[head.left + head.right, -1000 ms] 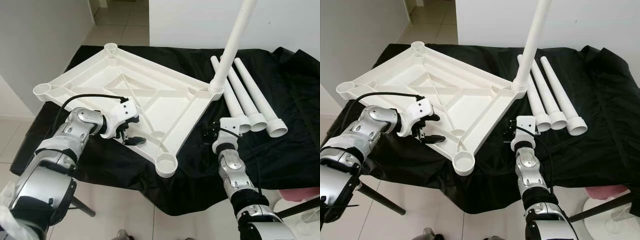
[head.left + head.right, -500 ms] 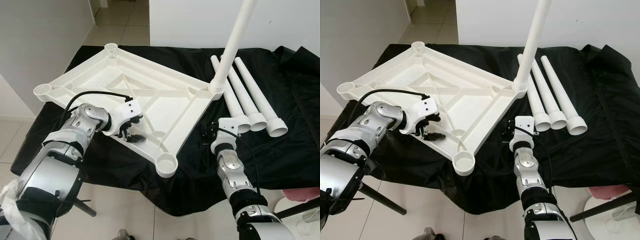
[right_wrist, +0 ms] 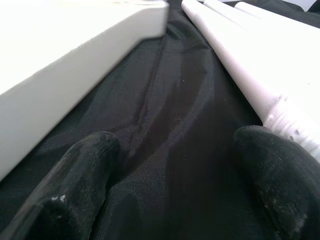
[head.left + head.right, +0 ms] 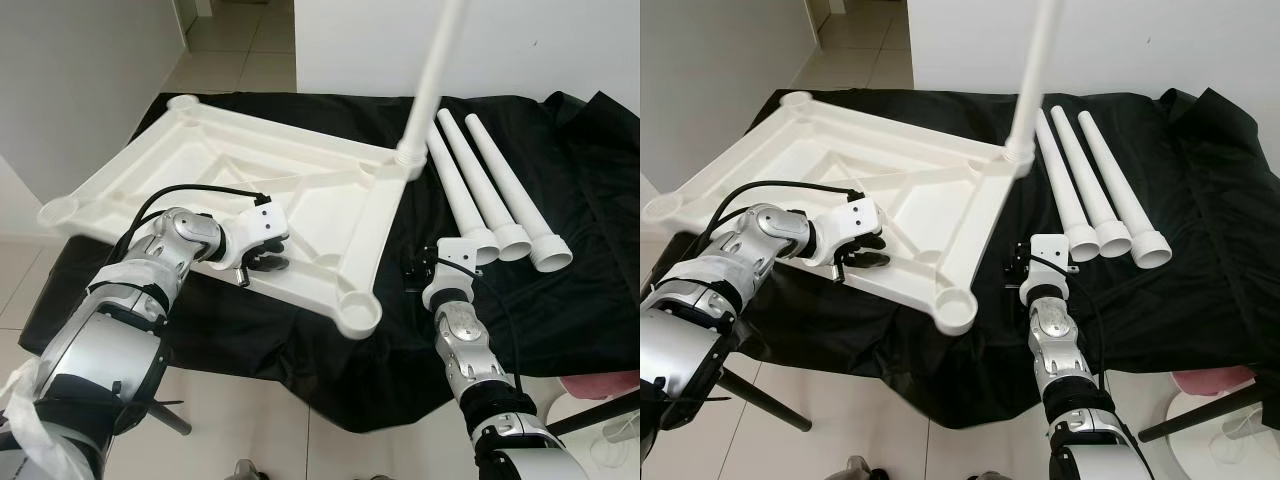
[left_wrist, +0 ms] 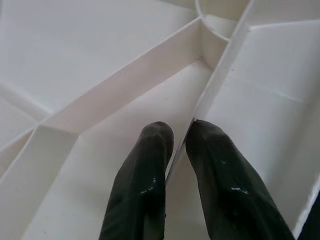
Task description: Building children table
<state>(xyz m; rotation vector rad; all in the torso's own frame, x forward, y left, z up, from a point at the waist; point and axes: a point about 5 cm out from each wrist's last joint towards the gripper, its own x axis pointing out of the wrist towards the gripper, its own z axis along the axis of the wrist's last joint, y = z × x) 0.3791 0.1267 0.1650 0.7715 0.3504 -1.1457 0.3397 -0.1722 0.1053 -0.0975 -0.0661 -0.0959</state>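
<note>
The white plastic tabletop (image 4: 300, 190) lies upside down on the black cloth. One white leg (image 4: 432, 70) stands upright in its far right corner socket. Three loose legs (image 4: 480, 190) lie side by side to the right of it. My left gripper (image 4: 262, 262) is at the tabletop's near edge, shut on a thin rib (image 5: 215, 85), with one finger on each side of it. My right gripper (image 4: 415, 272) rests open on the cloth between the tabletop's right edge (image 3: 60, 60) and the nearest loose leg (image 3: 250, 65), touching neither.
The black cloth (image 4: 590, 230) covers a small table and hangs over its front edge. Tiled floor lies in front and to the left, a white wall (image 4: 80, 70) at the left. A pink object (image 4: 600, 385) sits low at the right.
The tabletop has swung with my left gripper holding it: its near corner went right, its leg corner went left and back. My right arm has stayed put.
</note>
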